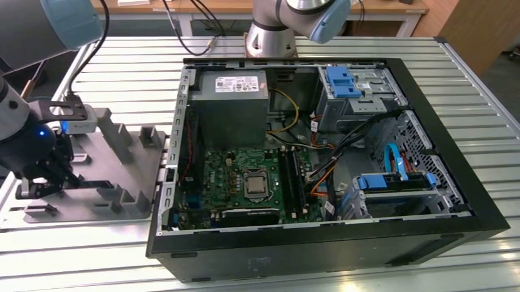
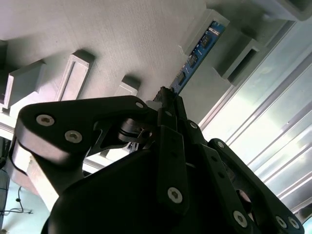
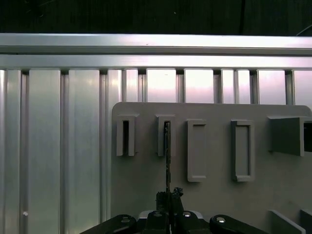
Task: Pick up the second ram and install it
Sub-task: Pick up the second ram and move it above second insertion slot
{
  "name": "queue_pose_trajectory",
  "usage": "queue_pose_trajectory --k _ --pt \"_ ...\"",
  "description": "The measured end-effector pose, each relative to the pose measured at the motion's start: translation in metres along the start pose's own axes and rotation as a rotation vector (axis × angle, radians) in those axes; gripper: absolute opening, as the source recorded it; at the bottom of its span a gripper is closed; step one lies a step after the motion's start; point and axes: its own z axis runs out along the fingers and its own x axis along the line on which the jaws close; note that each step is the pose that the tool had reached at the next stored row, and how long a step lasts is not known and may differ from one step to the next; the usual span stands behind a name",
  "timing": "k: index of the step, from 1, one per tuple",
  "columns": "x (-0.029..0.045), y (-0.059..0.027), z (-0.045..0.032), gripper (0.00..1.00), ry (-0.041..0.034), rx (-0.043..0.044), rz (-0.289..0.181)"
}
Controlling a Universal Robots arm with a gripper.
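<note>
— So, exterior view first: where do you have the arm?

— You have the gripper (image 1: 45, 176) low over the grey holder plate (image 1: 97, 161) at the exterior view's left, well apart from the open computer case (image 1: 325, 243). The green motherboard (image 1: 231, 176) lies flat inside. Its long slots (image 1: 294, 176) face up, so a stick would seat from above.

— Second wrist view?

— The second ram (image 2: 195, 54) stands on edge, blue face with dark chips. It is propped between grey holder blocks (image 2: 243, 53), which leaves its flat sides free for you to pinch. Your gripper (image 2: 166, 97) is drawn narrow about its near end.

— First wrist view?

— Edge-on, the second ram (image 3: 167, 156) is a thin dark line. Its far end sits in a slotted block (image 3: 160, 141) and its near end in the gripper (image 3: 169, 195). I judge it clamped but not yet lifted out.
</note>
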Motion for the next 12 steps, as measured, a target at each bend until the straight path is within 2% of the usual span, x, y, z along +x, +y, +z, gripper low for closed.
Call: queue_pose_trajectory --k 12 --pt "-0.0003 0.0001 -0.0061 0.14 -0.0002 0.0000 0.000"
